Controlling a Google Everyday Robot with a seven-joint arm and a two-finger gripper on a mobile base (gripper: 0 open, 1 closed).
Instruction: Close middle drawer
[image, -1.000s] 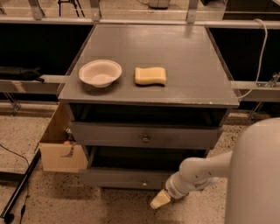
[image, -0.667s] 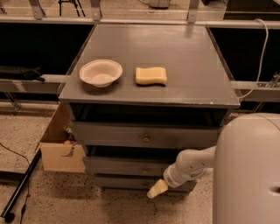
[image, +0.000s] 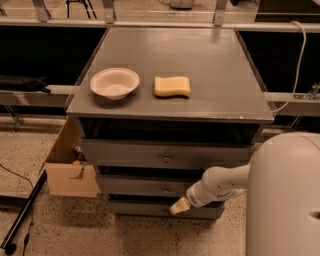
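The grey cabinet (image: 170, 75) has three drawer fronts. The middle drawer (image: 145, 185) has a small round knob (image: 165, 190) and stands only slightly out, with a thin dark gap above it. The uppermost drawer (image: 150, 154) is pulled out a little, with a dark opening above its front. My gripper (image: 178, 205), cream-tipped on a white arm, comes in from the right and sits just below and right of the middle drawer's knob, against the drawer fronts, over the lowest drawer (image: 150, 209).
A white bowl (image: 114, 82) and a yellow sponge (image: 172, 86) lie on the cabinet top. A cardboard box (image: 70, 170) stands at the cabinet's left side. My white body (image: 285, 200) fills the lower right. A dark pole (image: 22, 215) lies on the floor at left.
My gripper has moved left and in toward the cabinet. The middle drawer front has slid back in and its dark opening has shrunk.
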